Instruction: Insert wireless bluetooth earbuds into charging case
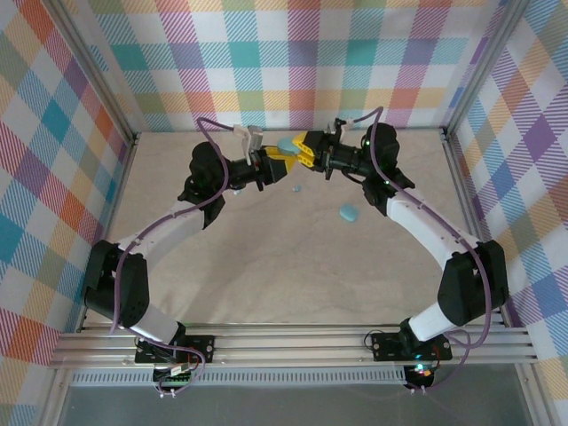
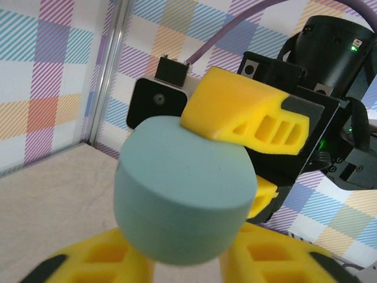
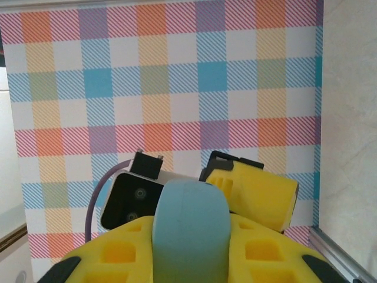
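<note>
The right gripper is clamping one case, with the left gripper's fingers part open around it; a second case [image 1: 348, 213] and two earbuds [image 1: 296, 188] are lying loose.

Bright, even light from overhead, with only faint, soft shadows on the beige matte tabletop [image 1: 266, 275] and no glare. Left wrist view goes soft up close — the smooth teal rounded plastic case [image 2: 182, 194] looks slightly fuzzy, the yellow plastic gripper fingers [image 2: 277, 259] at the bottom edge blurrier.

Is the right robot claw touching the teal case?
Touching. The right wrist view shows the teal case squeezed between the yellow fingers of the right gripper.
</note>
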`<state>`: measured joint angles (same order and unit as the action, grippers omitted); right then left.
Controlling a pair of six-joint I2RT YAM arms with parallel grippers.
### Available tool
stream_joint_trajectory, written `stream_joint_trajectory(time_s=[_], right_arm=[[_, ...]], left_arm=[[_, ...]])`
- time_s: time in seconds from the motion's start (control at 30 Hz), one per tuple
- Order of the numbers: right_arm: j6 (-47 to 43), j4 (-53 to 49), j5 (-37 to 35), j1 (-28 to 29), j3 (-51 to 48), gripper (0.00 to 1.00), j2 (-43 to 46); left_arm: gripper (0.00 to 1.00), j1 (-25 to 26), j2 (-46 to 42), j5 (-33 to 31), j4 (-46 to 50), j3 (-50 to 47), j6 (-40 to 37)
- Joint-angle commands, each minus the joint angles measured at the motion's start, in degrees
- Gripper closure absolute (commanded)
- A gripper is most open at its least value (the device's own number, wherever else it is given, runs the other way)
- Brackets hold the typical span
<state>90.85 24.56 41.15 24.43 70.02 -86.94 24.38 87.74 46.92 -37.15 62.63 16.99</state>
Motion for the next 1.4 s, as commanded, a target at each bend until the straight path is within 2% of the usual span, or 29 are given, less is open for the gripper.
stream_joint_trajectory(time_s=[0.0, 0.23, 0.43, 0.6, 0.73, 0.9, 1.13, 1.23, 1.37], right_arm=[[0.15, 0.84, 1.48, 0.36, 1.0, 0.85, -0.86], [-0.15, 0.79, 1.75, 0.45, 1.88, 0.86, -1.47], [-0.5, -0.01, 1.83, 0.45, 1.44, 0.86, -1.48], [-0.94, -0.39, 2.03, 0.45, 1.26, 0.86, -1.92], [-0.88, -0.45, 2.01, 0.45, 1.08, 0.86, -1.83], [-1.0, -0.79, 2.3, 0.45, 1.26, 0.86, -2.16], [-0.69, -0.56, 2.98, 0.45, 1.79, 0.85, -2.53], [-0.67, -0.63, 2.87, 0.45, 1.61, 0.79, -2.45], [-1.39, -0.56, 2.56, 0.4, 1.51, 0.65, -2.23]], left_arm=[[0.6, 0.4, -0.55, 0.66, -0.91, 1.86, -0.67], [0.52, 0.1, -1.02, -0.07, 0.22, 2.02, -1.87], [0.57, -0.65, -1.79, 0.46, 0.33, 1.64, -2.54], [0.46, -0.73, -1.43, 0.2, -0.07, 1.97, -2.34], [0.44, -0.89, -1.16, -0.2, -0.12, 1.79, -2.35], [0.51, -1.16, -1.28, -1.51, -0.62, 0.85, -2.42], [0.7, -1.27, -1.09, -0.97, -1.09, 0.74, -2.28], [0.74, -1.27, -1.13, -0.78, -0.74, 0.66, -2.31], [0.79, -1.27, -1.74, -0.71, 0.11, 0.47, -2.82]])
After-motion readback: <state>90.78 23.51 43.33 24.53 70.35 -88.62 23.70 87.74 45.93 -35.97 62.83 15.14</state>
